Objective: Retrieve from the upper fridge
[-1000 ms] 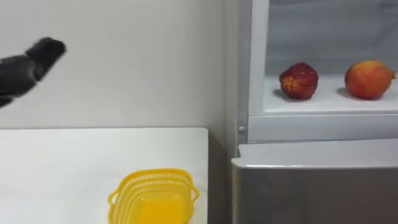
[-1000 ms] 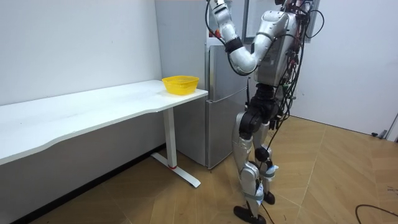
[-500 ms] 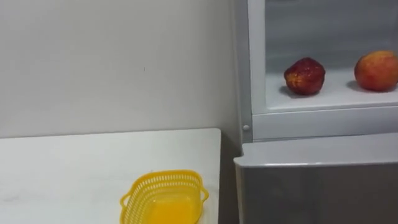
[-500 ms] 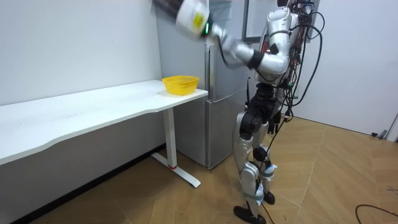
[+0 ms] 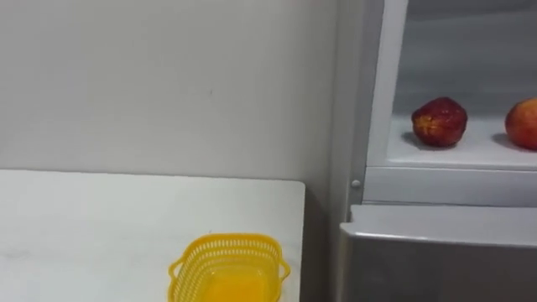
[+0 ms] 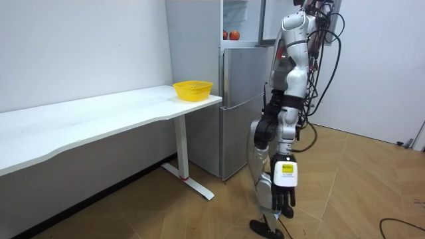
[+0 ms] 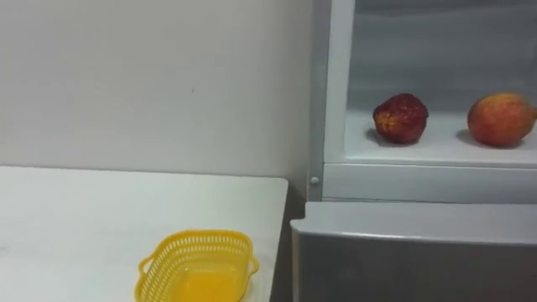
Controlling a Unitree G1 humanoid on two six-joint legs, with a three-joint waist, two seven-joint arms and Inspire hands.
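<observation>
Two fruits lie on the white shelf (image 7: 436, 147) of the open upper fridge compartment: a dark red fruit (image 7: 401, 117) on the left and an orange-red fruit (image 7: 501, 119) to its right, apart from each other. Both are high above the left hand (image 6: 284, 196) and well apart from it. This hand hangs low beside the robot's leg in the room view. The left arm goes straight down along the body. The dark fingers point to the floor, loose and not curled, and they hold nothing. The robot stands upright close in front of the fridge (image 6: 242, 99) and faces it.

From the left, the white table (image 7: 75, 218) stands against a plain light wall (image 7: 151, 75). A yellow basket (image 7: 197, 267) sits on the table near its right edge. Just beside the table is the grey fridge, and its lower door (image 7: 411, 260) is closed under the open compartment. The floor (image 6: 199, 212) is of light wood.
</observation>
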